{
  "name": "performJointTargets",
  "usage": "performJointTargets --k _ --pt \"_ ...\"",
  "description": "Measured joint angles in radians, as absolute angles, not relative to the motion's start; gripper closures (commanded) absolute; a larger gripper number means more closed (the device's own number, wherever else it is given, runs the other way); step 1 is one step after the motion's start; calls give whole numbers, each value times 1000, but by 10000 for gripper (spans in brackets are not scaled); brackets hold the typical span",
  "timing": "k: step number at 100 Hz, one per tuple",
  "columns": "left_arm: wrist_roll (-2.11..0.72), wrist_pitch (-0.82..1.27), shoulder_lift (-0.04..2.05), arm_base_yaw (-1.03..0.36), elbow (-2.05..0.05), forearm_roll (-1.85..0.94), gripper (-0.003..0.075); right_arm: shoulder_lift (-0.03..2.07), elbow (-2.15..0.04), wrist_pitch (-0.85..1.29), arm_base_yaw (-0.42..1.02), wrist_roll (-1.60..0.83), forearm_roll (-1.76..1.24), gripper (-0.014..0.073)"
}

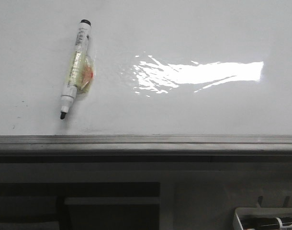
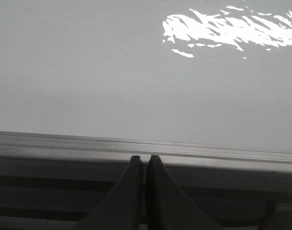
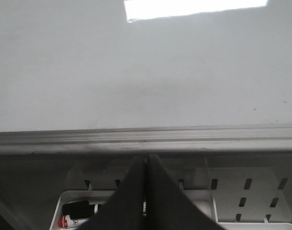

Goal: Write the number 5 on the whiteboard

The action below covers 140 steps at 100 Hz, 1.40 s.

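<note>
The whiteboard (image 1: 194, 110) is a large glossy white board with a glare patch and a grey rim strip (image 1: 146, 142) along its near edge. No drawn number 5 shows on it. An uncapped black-tipped marker pen (image 1: 75, 67) lies on the board at the left, tip toward the rim. My left gripper (image 2: 145, 160) is shut and empty, its tips at the rim strip (image 2: 194, 153). My right gripper (image 3: 147, 159) is shut and empty, above the marker tray (image 3: 136, 201), just short of the rim (image 3: 146, 136). Neither gripper shows in the front view.
A small white tray (image 1: 266, 218) with markers sits below the board's rim at the right; it also shows under my right gripper, with a black-capped marker (image 3: 76, 211). A yellowish translucent wrap with a red spot (image 1: 86, 74) is on the pen's barrel. Tiny dark specks (image 1: 22, 102) mark the board's left.
</note>
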<state>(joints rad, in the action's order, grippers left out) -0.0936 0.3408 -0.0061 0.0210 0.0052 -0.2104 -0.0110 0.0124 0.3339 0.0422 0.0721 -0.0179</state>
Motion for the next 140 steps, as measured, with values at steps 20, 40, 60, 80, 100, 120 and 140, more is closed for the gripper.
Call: performJointTargets --k 20,40,60,80,100,120,140 --pt "-94 341 -6 21 5 -210 741 -11 12 334 42 72 -18 656" --pt "-94 341 -6 21 5 -210 741 -11 12 334 42 72 -18 656" --pt "-94 341 -6 21 5 -210 741 -11 12 334 42 72 -18 656" --pt "-94 341 -6 21 5 -210 741 -11 12 334 42 72 -12 656" --pt "-94 319 -6 21 5 -210 741 -11 16 278 42 72 0 656" --pt "-94 235 -6 21 5 -654 741 -11 16 81 42 84 -325 656" --pt "-95 157 -6 21 5 -952 741 -11 16 67 42 86 -508 656"
